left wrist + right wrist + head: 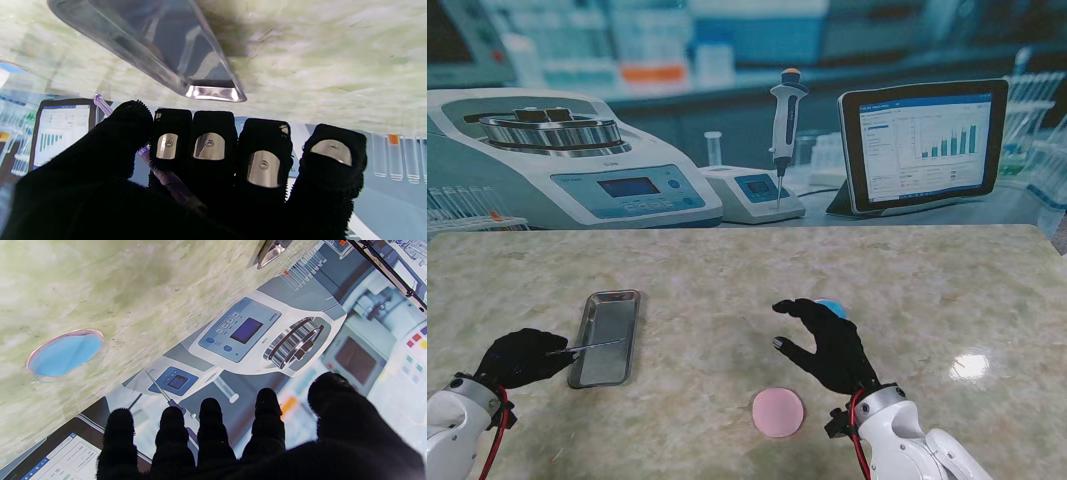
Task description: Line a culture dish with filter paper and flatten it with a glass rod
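The left robot hand (522,357) is sitting at about eight o'clock on the marbled desk (727,270), its black-gloved fingers curled around the glass rod (587,347). In the left wrist view the thumb and forefinger are pinching the rod (170,180), whose clear, faintly violet shaft is running up between them. In the stand view, the rod's free end is reaching out over the near half of the steel tray (607,337), which is lying lengthwise just beside that hand, toward the centre of the desk; whether the tip is touching the tray is not clear.

The right robot hand (827,345) is hovering at about five o'clock, fingers spread apart and gripping nothing. From behind its knuckles, the culture dish (832,307) is peeking out as a blue disc; the right wrist view is showing it (65,353) lying flat on the desk with a blue face and a pinkish rim. The pink filter paper (778,412) is lying flat at six o'clock, near the right wrist and well apart from the dish.
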`<action>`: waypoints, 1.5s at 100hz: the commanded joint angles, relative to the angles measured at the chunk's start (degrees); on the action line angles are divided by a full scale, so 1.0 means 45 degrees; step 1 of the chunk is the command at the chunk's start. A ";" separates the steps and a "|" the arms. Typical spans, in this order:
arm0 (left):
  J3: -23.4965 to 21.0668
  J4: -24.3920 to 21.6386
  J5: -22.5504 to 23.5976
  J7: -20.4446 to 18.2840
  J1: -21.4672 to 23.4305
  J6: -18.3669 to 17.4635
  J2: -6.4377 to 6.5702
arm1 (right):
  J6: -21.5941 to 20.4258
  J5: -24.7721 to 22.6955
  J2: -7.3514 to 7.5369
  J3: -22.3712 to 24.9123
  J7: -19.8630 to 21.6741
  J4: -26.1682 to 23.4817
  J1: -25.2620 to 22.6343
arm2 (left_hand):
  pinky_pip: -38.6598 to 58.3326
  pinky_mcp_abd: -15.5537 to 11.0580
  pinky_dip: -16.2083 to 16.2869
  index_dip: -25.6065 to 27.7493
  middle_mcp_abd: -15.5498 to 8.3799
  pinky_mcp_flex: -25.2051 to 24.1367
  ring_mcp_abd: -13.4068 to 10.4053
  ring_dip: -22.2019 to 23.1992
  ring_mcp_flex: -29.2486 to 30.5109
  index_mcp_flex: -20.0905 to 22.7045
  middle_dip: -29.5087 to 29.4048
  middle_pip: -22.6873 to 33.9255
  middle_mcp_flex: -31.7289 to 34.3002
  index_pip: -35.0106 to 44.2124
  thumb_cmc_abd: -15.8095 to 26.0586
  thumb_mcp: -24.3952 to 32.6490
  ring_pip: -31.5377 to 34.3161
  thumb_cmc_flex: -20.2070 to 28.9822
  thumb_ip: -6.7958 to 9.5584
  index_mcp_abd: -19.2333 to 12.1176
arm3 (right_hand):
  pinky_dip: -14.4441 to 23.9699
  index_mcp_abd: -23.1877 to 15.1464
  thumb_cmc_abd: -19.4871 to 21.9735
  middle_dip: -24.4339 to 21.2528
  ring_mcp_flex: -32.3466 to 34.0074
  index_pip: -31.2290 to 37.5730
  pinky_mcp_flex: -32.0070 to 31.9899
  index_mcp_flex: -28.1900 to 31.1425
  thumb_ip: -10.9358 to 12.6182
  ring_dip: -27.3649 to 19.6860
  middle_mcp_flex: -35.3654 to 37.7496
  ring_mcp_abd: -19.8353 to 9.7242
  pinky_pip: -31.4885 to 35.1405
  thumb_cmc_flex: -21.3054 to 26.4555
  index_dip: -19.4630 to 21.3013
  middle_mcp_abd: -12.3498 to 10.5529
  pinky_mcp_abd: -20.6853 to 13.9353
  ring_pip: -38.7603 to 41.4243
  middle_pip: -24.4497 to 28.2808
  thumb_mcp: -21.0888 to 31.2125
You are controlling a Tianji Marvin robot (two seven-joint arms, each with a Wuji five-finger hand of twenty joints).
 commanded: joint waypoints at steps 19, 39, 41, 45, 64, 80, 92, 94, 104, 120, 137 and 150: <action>-0.0113 0.0334 0.0385 -0.0091 -0.0057 -0.0107 0.0113 | 0.0037 0.0041 -0.0075 -0.0013 -0.0069 -0.0092 -0.0107 | 0.1017 0.0449 0.0237 0.0503 -0.0114 0.0086 -0.0072 0.0042 0.0436 0.0501 0.0276 0.0833 0.0511 0.0688 -0.0108 0.0554 0.0794 -0.0353 0.0105 0.0144 | -0.0076 0.0022 0.0179 -0.0067 -0.0250 0.0114 -0.0213 -0.0110 0.0065 -0.0044 -0.0336 -0.0280 0.0154 -0.0216 -0.0131 -0.0460 -0.0006 -0.0299 0.0019 -0.0163; -0.0207 0.0524 0.0503 -0.0258 -0.0052 -0.0355 0.0173 | 0.0047 0.0069 -0.0078 -0.0006 -0.0072 -0.0084 -0.0126 | 0.0993 0.0390 0.0229 0.0508 -0.0139 0.0050 -0.0108 0.0054 0.0400 0.0477 0.0290 0.0824 0.0490 0.0690 -0.0100 0.0589 0.0766 -0.0390 0.0083 0.0107 | -0.0079 0.0040 0.0179 -0.0071 -0.0116 0.0124 -0.0209 -0.0106 0.0066 -0.0011 -0.0340 -0.0222 0.0204 -0.0209 -0.0130 -0.0444 0.0000 -0.0158 0.0017 -0.0158; -0.0207 0.0549 0.0517 -0.0265 -0.0049 -0.0379 0.0178 | 0.0044 0.0076 -0.0077 -0.0009 -0.0065 -0.0082 -0.0123 | 0.0994 0.0389 0.0228 0.0508 -0.0139 0.0050 -0.0109 0.0056 0.0400 0.0478 0.0291 0.0823 0.0490 0.0690 -0.0099 0.0592 0.0765 -0.0390 0.0082 0.0108 | -0.0080 0.0037 0.0182 -0.0072 -0.0159 0.0120 -0.0210 -0.0116 0.0065 -0.0018 -0.0348 -0.0246 0.0207 -0.0214 -0.0131 -0.0449 0.0001 -0.0172 0.0015 -0.0160; -0.0203 0.0602 0.0563 -0.0273 -0.0041 -0.0414 0.0190 | 0.0031 0.0076 -0.0076 -0.0015 -0.0063 -0.0073 -0.0113 | 0.0988 0.0379 0.0226 0.0508 -0.0151 0.0039 -0.0110 0.0059 0.0398 0.0479 0.0294 0.0820 0.0483 0.0692 -0.0088 0.0589 0.0763 -0.0405 0.0075 0.0108 | -0.0082 0.0029 0.0178 -0.0069 -0.0144 0.0131 -0.0207 -0.0094 0.0064 -0.0021 -0.0339 -0.0233 0.0215 -0.0215 -0.0128 -0.0443 0.0000 -0.0168 0.0023 -0.0162; -0.0141 0.0887 0.0759 -0.0232 -0.0049 -0.0447 0.0234 | -0.0035 0.0066 -0.0080 -0.0034 -0.0093 -0.0029 -0.0055 | 0.0984 0.0349 0.0217 0.0503 -0.0181 0.0029 -0.0140 0.0068 0.0381 0.0489 0.0306 0.0814 0.0483 0.0704 -0.0109 0.0617 0.0745 -0.0428 0.0068 0.0084 | -0.0086 0.0034 0.0196 -0.0075 -0.0178 0.0130 -0.0210 -0.0135 0.0064 -0.0043 -0.0362 -0.0264 0.0252 -0.0221 -0.0123 -0.0441 0.0013 -0.0198 0.0016 -0.0166; -0.0049 0.1098 0.0944 -0.0108 -0.0101 -0.0401 0.0259 | -0.0039 0.0076 -0.0082 -0.0047 -0.0096 -0.0015 -0.0038 | 0.0970 0.0275 0.0194 0.0510 -0.0301 0.0017 -0.0227 0.0065 0.0349 0.0410 0.0305 0.0790 0.0428 0.0720 -0.0109 0.0632 0.0714 -0.0468 0.0056 0.0034 | -0.0096 0.0028 0.0215 -0.0075 -0.0133 0.0140 -0.0202 -0.0143 0.0066 -0.0049 -0.0347 -0.0241 0.0267 -0.0234 -0.0112 -0.0454 -0.0001 -0.0216 0.0015 -0.0170; 0.0014 0.1255 0.1101 -0.0050 -0.0164 -0.0320 0.0285 | -0.0040 0.0077 -0.0082 -0.0022 -0.0100 -0.0018 -0.0056 | 0.0957 0.0186 0.0160 0.0506 -0.0396 -0.0011 -0.0311 0.0051 0.0297 0.0330 0.0292 0.0772 0.0361 0.0741 -0.0129 0.0584 0.0667 -0.0478 0.0025 -0.0002 | -0.0078 0.0045 0.0225 -0.0072 -0.0257 0.0138 -0.0188 -0.0157 0.0064 -0.0069 -0.0353 -0.0283 0.0323 -0.0245 -0.0107 -0.0436 0.0020 -0.0287 0.0020 -0.0179; 0.0032 0.1288 0.1105 -0.0035 -0.0182 -0.0303 0.0286 | -0.0040 0.0073 -0.0080 -0.0017 -0.0094 -0.0020 -0.0059 | 0.0958 0.0179 0.0156 0.0502 -0.0396 -0.0011 -0.0315 0.0049 0.0297 0.0335 0.0289 0.0773 0.0362 0.0743 -0.0139 0.0588 0.0663 -0.0473 0.0023 0.0005 | -0.0073 0.0054 0.0240 -0.0070 -0.0213 0.0138 -0.0191 -0.0162 0.0065 -0.0062 -0.0352 -0.0265 0.0335 -0.0248 -0.0106 -0.0434 0.0023 -0.0270 0.0022 -0.0178; 0.0125 0.1433 0.1203 -0.0014 -0.0267 -0.0212 0.0311 | -0.0039 0.0063 -0.0077 -0.0005 -0.0075 -0.0029 -0.0061 | 0.0961 0.0093 0.0097 0.0467 -0.0472 0.0004 -0.0360 0.0029 0.0291 0.0300 0.0254 0.0765 0.0332 0.0752 -0.0177 0.0607 0.0645 -0.0520 0.0006 -0.0049 | -0.0055 0.0053 0.0241 -0.0061 -0.0102 0.0140 -0.0200 -0.0173 0.0066 -0.0035 -0.0348 -0.0204 0.0382 -0.0247 -0.0099 -0.0408 0.0051 -0.0205 0.0036 -0.0180; 0.0241 0.1538 0.1324 -0.0256 -0.0363 -0.0057 0.0363 | -0.0066 0.0076 -0.0076 -0.0017 -0.0069 -0.0017 -0.0033 | 0.0927 -0.0033 0.0012 0.0431 -0.0683 -0.0077 -0.0513 0.0002 0.0187 0.0119 0.0215 0.0704 0.0125 0.0721 -0.0258 0.0564 0.0574 -0.0611 -0.0063 -0.0171 | -0.0030 0.0056 0.0257 -0.0035 -0.0051 0.0153 -0.0192 -0.0168 0.0065 0.0005 -0.0325 -0.0189 0.0456 -0.0264 -0.0083 -0.0392 0.0076 -0.0109 0.0076 -0.0192; 0.0318 0.1650 0.1421 -0.0277 -0.0437 0.0041 0.0387 | -0.0061 0.0064 -0.0068 -0.0002 -0.0030 -0.0031 -0.0044 | 0.0781 -0.0260 -0.0128 0.0405 -0.0855 -0.0318 -0.0680 -0.0038 -0.0089 -0.0172 0.0125 0.0565 -0.0177 0.0536 -0.0292 0.0527 0.0361 -0.0729 -0.0187 -0.0363 | -0.0003 0.0055 0.0266 -0.0010 -0.0057 0.0166 -0.0189 -0.0165 0.0066 0.0040 -0.0325 -0.0185 0.0537 -0.0281 -0.0063 -0.0387 0.0095 -0.0006 0.0109 -0.0197; 0.0355 0.1690 0.1461 -0.0191 -0.0438 0.0089 0.0384 | -0.0070 0.0077 -0.0070 0.0009 -0.0036 -0.0036 -0.0045 | 0.0007 -0.0358 -0.0265 0.0440 -0.0834 -0.1338 -0.0501 -0.0059 -0.0948 -0.0748 -0.0068 -0.0017 -0.0939 0.0127 -0.0197 0.0278 -0.0381 -0.0657 -0.0329 -0.0607 | 0.0011 0.0057 0.0267 0.0004 -0.0056 0.0176 -0.0194 -0.0165 0.0068 0.0050 -0.0343 -0.0183 0.0587 -0.0274 -0.0048 -0.0366 0.0107 0.0035 0.0126 -0.0189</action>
